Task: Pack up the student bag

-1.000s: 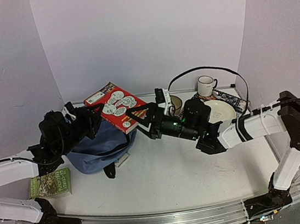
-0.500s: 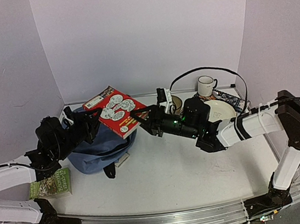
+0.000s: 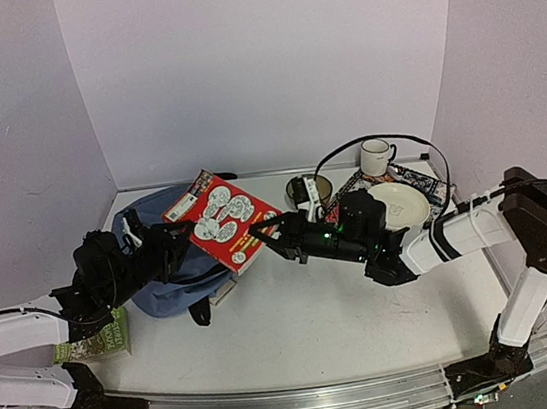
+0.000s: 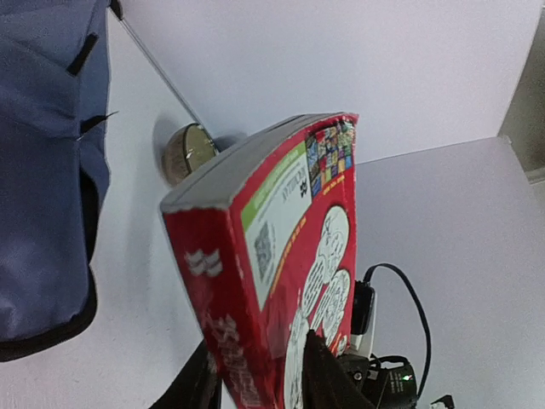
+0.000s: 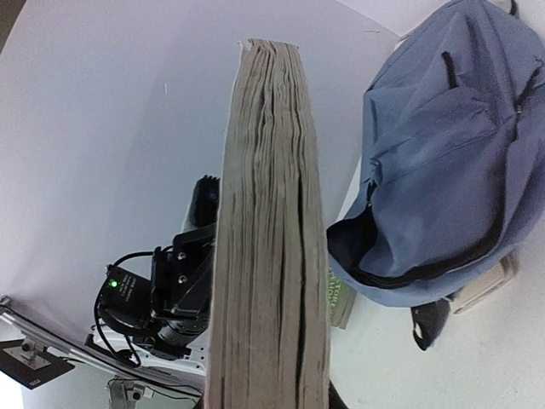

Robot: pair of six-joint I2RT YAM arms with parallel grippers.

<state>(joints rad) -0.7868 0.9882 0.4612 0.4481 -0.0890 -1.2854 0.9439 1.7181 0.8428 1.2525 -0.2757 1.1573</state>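
A red book (image 3: 223, 216) is being held up off the counter (image 3: 310, 331), tilted, with its cover facing up and towards the left wall. White circles with cartoon drawings are showing on the cover. In the left wrist view a square scan code and a green strip with small print are showing near one corner, and white lettering is running along the red spine; none of it can be read. The right pincer (image 3: 260, 232) is clamped on the book's near right corner, and its own camera is being filled by the grey page edges rising from between its fingers. The left pincer (image 4: 260, 382) is being kept at the book's left edge with a dark finger on either side; whether it is pressing cannot be told. The left arm is being stretched low from the near left, its wrist pointing right. The right arm is being raised from its base at the near right, bent at the elbow by the right wall, and reached leftwards, low above a pale plate (image 3: 405, 205). The student bag (image 3: 177, 278) is lying on the left of the counter, under the left pincer and the book, with a dark gap showing along its zip. A green book (image 3: 95, 339), its title too small to read, is lying just near and left of the bag, and a white mug (image 3: 376, 157) is standing far right.
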